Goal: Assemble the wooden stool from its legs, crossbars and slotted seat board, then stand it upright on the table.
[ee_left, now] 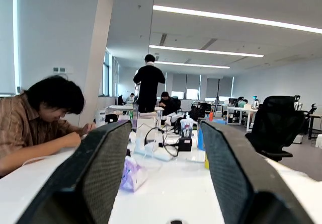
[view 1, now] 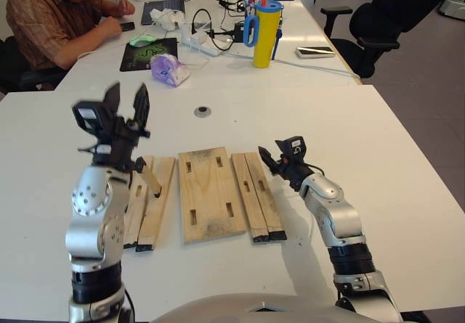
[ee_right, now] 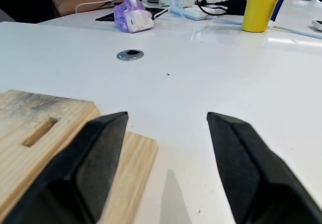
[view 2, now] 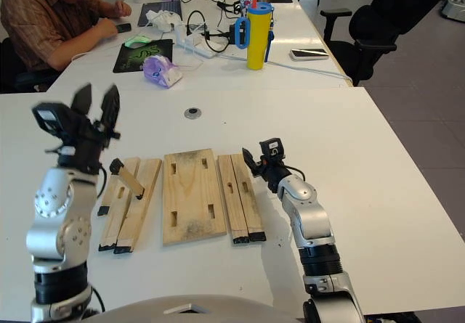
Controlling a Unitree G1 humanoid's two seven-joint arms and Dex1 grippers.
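Note:
The slotted seat board (view 1: 209, 192) lies flat in the middle of the white table (view 1: 378, 141). Left of it lie two wooden legs (view 1: 158, 201) side by side, with a short crossbar (view 1: 150, 178) standing upright on one of them. To the board's right lies another pair of legs (view 1: 258, 196). My left gripper (view 1: 127, 94) is raised above the left legs, fingers pointing up, open and empty. My right gripper (view 1: 270, 160) hovers low at the far end of the right legs, open, nothing between its fingers (ee_right: 85, 168); the leg end (ee_right: 133, 158) and the board corner (ee_right: 30, 128) lie just before it.
A round cable grommet (view 1: 203, 111) sits in the table beyond the board. On the far table are a purple tissue pack (view 1: 168, 69), a yellow bottle (view 1: 265, 33), a phone (view 1: 314, 51) and cables. A seated person works at the far left. An office chair (view 1: 370, 33) stands far right.

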